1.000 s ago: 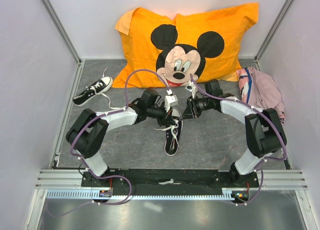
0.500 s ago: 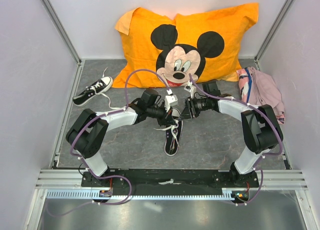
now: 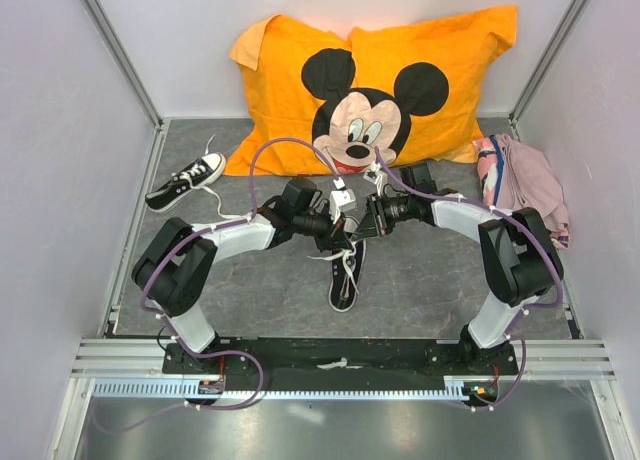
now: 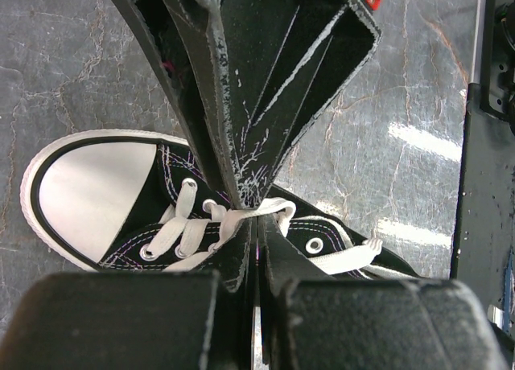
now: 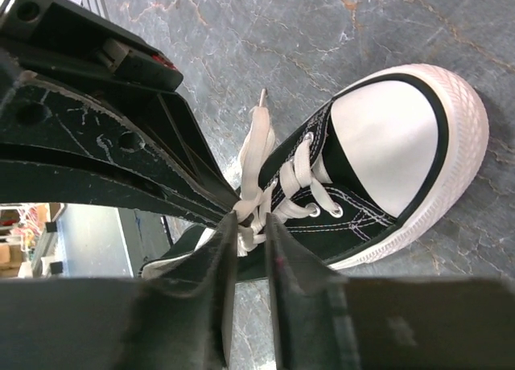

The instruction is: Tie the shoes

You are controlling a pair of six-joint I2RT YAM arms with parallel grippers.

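Two shoes in sight. One black canvas low-top sneaker (image 3: pixel 343 280) lies just in front of the orange Mickey Mouse pillow (image 3: pixel 300 55), its long axis running away from the pillow, directly beneath both grippers. The second black sneaker (image 3: pixel 185 182) sits off the pillow's left corner. Left gripper (image 4: pixel 256 217) is pinched tight on a white lace (image 4: pixel 229 219) above the eyelets. Right gripper (image 5: pixel 252 221) faces it tip to tip, jaws narrowly apart with lace between them; hold uncertain. No legible writing.
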